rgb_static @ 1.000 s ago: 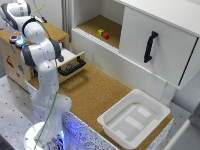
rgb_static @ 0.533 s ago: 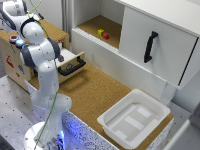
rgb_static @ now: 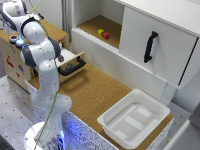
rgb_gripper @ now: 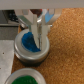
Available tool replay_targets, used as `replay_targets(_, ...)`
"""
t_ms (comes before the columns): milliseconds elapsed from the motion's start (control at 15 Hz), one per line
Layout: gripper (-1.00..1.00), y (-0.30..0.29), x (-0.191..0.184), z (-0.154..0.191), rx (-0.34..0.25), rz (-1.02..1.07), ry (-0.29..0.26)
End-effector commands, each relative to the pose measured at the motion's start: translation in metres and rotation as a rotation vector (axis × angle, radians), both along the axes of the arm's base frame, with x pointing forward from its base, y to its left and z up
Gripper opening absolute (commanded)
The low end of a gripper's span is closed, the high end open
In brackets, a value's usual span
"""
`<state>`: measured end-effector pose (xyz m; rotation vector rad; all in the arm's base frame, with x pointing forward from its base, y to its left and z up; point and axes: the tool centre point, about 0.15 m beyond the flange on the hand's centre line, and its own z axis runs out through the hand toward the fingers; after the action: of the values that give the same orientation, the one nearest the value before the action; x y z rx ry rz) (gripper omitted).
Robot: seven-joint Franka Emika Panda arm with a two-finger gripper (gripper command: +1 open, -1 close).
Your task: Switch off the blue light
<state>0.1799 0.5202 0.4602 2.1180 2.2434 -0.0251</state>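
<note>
Gripper point(rgb_gripper: 38, 31): fingers drawn close together, narrow gap only, nothing held between them; tips planted on the top face of the blue light point(rgb_gripper: 31, 41). In the exterior view the gripper was hidden behind the arm's own upper links, so its state could be read from the wrist view alone

Blue light: round button with a light grey rim and a blue top, directly under the gripper tips and touching them; it stood on a brown cork-like surface

Green button point(rgb_gripper: 22, 78): round, light grey-rimmed, green-topped, just beside the blue light on the side nearer the wrist camera, apart from the fingers; only part of it showed

Robot arm point(rgb_static: 42, 60): white, jointed, rising from a round base at the table edge and bent over toward the wooden box point(rgb_static: 12, 62) at the exterior view's left, where the gripper reached

Drawer point(rgb_static: 70, 64): open, black handle, projecting from the wooden box, near the arm and to the side of the gripper

Cork table top point(rgb_static: 95, 92): brown, spreading away from the gripper toward the exterior view's right

White tray point(rgb_static: 135, 119): rectangular, shallow, well apart from the gripper at the far end of the table top

White cabinet point(rgb_static: 150, 42): black handle point(rgb_static: 149, 46) on its sliding door; open compartment beside the door held small yellow-green and red blocks point(rgb_static: 103, 34), well apart from the gripper
</note>
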Motion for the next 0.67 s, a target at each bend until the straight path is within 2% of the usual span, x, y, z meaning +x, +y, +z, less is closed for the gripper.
replay_targets(0,-1.0,0.015,0.012,0.013,-0.143,-0.013,-0.045)
replay_targets(133,-1.0,0.002,0.016,0.045,-0.145,-0.068,-0.083)
replay_targets(200,1.0,-0.004,0.019,0.061,-0.161,-0.114,-0.101)
replay_targets(467,1.0,-0.028,0.026,0.099,-0.207,-0.224,-0.152)
replay_targets(600,1.0,-0.038,0.032,0.102,-0.195,-0.274,-0.165)
